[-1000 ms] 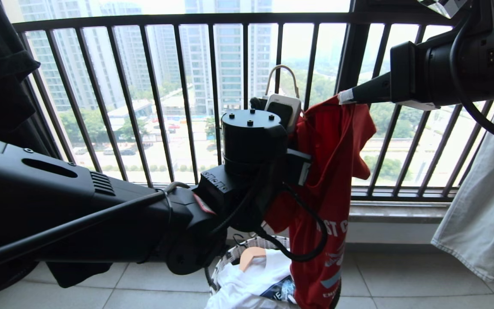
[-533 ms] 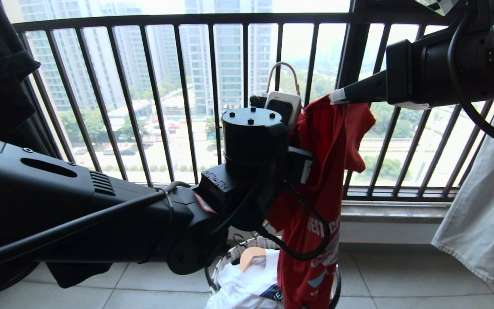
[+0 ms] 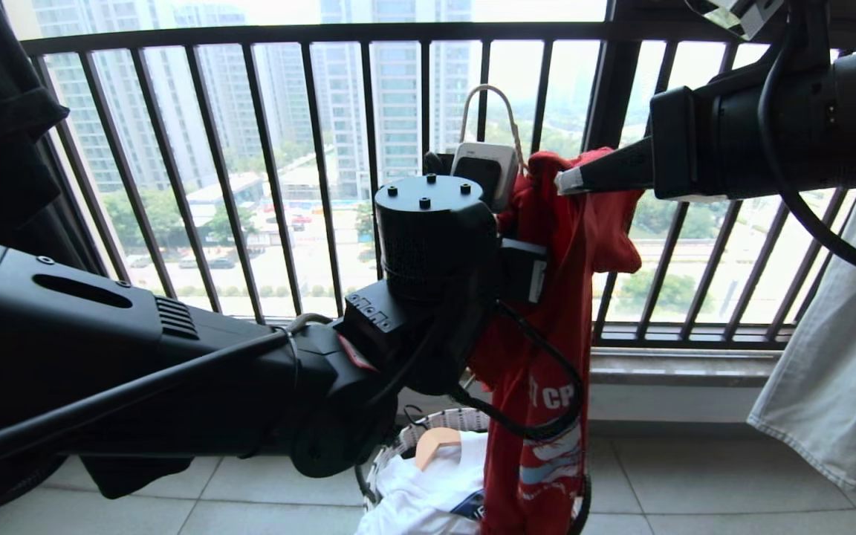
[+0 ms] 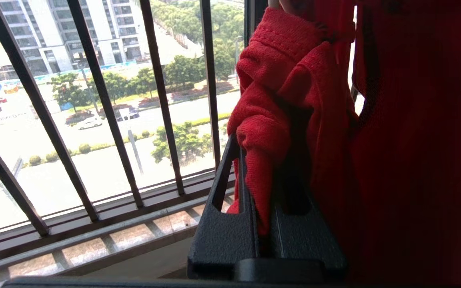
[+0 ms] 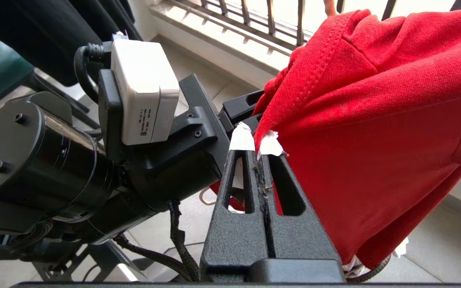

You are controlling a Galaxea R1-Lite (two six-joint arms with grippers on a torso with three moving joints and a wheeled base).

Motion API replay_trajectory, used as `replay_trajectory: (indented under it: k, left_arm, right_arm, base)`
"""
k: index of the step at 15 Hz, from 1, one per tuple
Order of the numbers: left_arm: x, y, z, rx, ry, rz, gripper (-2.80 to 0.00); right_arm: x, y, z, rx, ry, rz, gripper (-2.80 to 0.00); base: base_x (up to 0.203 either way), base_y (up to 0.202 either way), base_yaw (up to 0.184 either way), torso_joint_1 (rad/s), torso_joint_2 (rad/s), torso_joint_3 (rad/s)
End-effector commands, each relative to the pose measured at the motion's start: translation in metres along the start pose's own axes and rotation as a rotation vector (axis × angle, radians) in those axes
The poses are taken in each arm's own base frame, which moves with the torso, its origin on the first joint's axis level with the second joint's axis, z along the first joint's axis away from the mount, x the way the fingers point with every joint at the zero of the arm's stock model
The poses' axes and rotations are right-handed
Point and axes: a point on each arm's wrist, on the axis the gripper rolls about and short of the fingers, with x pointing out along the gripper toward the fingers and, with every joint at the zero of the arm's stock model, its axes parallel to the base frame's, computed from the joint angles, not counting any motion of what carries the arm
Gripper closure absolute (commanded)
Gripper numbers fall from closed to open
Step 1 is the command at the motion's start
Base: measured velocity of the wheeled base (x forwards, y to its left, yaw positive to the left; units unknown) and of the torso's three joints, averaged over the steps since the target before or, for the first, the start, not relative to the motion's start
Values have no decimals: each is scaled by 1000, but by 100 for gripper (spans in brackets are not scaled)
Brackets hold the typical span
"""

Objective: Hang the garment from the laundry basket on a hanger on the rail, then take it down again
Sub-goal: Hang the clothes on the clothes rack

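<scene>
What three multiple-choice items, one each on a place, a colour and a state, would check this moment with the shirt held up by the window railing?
1. Where does the garment's lower end hang?
A. Over the laundry basket
B. Over the window railing
C. Flat on the floor

2. What colour is the T-shirt lying in the basket?
A. White
B. Green
C. Yellow

3. How does the right gripper stand?
A. Wide open, empty
B. Shut on the garment
C. Shut on a hanger

Key: 1 A, the red cloth drops to the basket rim in the head view. 2 A, the white T-shirt fills the basket. 3 B, the right wrist view shows its taped tips pinching red cloth; the left gripper pinches a fold too.
</scene>
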Motion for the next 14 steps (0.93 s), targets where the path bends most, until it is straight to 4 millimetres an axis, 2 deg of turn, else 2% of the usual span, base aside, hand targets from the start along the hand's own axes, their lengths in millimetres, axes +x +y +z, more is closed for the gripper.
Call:
replay_trajectory:
  k: [1, 2, 3, 8, 12, 14]
  left_arm:
    - [-2, 0, 4, -10, -24, 0, 0]
    - [-2, 0, 5, -10, -25, 0, 0]
    - [-2, 0, 5, -11, -27, 1, 0]
    - [-3, 1, 9, -17, -35, 2, 0]
    - [-4, 2, 12, -41, -60, 6, 0]
    - [-3, 4, 16, -51, -91, 9, 0]
  right_arm:
    - [4, 0, -2, 1, 13, -1, 0]
    - [4, -1, -2, 1, 16, -5, 0]
    - [4, -1, -2, -7, 16, -5, -280]
    - [2, 0, -3, -13, 15, -6, -280]
    - [-24, 3, -6, -18, -14, -13, -280]
    - [-37, -3, -8, -13, -27, -55, -280]
  base:
    - [0, 0, 0, 0, 0, 0]
    - [0, 0, 0, 0, 0, 0]
    - [0, 0, 0, 0, 0, 0]
    - [0, 0, 0, 0, 0, 0]
    - [0, 0, 0, 0, 0, 0]
    - [0, 0, 0, 0, 0, 0]
